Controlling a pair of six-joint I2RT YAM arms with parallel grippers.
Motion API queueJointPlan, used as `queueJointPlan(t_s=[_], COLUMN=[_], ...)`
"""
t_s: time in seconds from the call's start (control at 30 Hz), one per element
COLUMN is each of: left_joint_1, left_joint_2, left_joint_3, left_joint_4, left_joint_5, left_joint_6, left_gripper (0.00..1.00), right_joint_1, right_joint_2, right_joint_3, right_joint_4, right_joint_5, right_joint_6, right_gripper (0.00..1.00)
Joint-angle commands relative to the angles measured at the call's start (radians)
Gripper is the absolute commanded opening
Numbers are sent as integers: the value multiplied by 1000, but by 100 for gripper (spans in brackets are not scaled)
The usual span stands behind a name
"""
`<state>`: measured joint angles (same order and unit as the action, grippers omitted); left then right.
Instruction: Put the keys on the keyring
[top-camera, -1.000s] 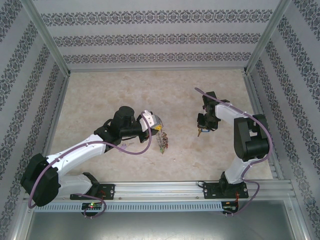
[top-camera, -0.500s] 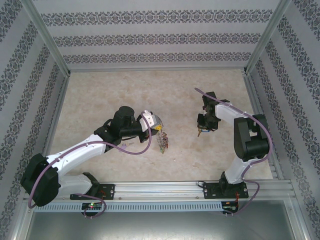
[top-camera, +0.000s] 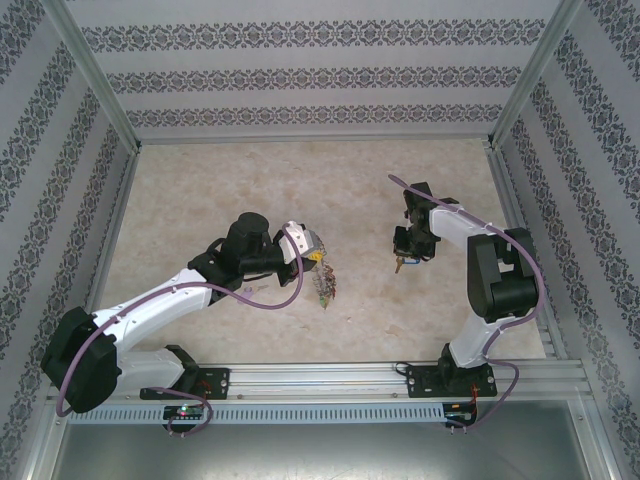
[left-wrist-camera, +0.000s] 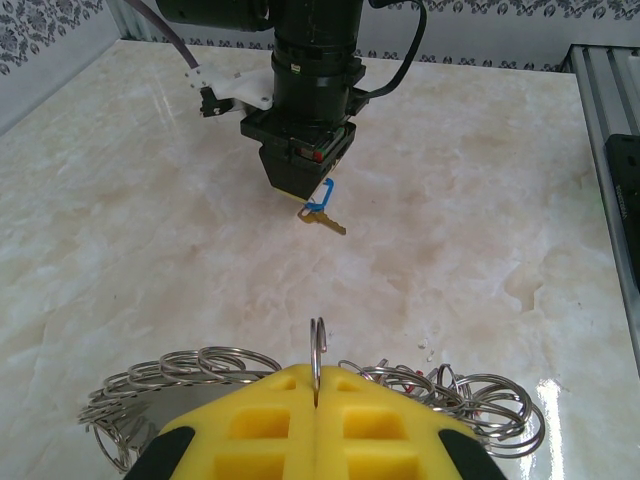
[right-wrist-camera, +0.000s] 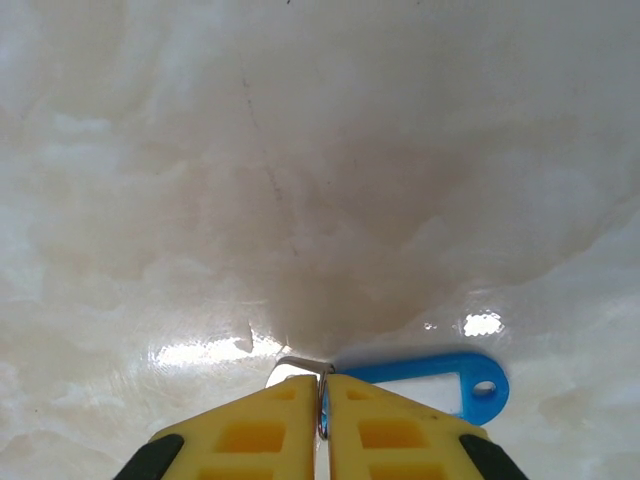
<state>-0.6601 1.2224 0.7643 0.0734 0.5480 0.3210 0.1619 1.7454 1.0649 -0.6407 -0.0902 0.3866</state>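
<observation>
I have my left gripper (left-wrist-camera: 316, 388) pinched tight on one upright loop of the keyring (left-wrist-camera: 200, 362); its other loops fan out to both sides. My right gripper (right-wrist-camera: 322, 392) is clamped on the blue-tagged key (right-wrist-camera: 420, 385) (close to the table (right-wrist-camera: 300, 150)), well apart from the ring.

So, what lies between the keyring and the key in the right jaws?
Nothing: the left wrist view shows bare table between keyring and key.

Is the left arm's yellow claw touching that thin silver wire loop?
Touching. Left wrist view: the left gripper is shut on the thin silver wire loop, no gap.
</observation>
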Motion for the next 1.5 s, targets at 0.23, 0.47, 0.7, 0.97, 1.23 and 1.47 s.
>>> queueJointPlan(t_s=[0.23, 0.47, 0.7, 0.97, 1.23, 1.47], left_joint_1=[-8, -9, -8, -9, -9, -9], left_joint_2=[-16, -14, -23, -31, -64, -107], left_joint_3=[15, 14, 9, -3, -6, -42], left_joint_4=[20, 19, 19, 32, 19, 34], left_joint_5=[13, 13, 9, 4, -6, 4], left_joint_6=[4, 3, 2, -14, -40, -83], left_gripper=[0, 0, 0, 0, 0, 0], right_joint_1=[14, 16, 19, 29, 45, 89], right_joint_2=[31, 23, -13, -221, -544, -741], right_joint_3=[29, 24, 21, -45, -197, -274], right_joint_4=[-27, -25, -32, 25, 262, 419], right_joint_5=[31, 29, 27, -27, -91, -183], right_joint_6=[-8, -11, -22, -78, -139, -303], right_gripper=[13, 11, 4, 0, 0, 0])
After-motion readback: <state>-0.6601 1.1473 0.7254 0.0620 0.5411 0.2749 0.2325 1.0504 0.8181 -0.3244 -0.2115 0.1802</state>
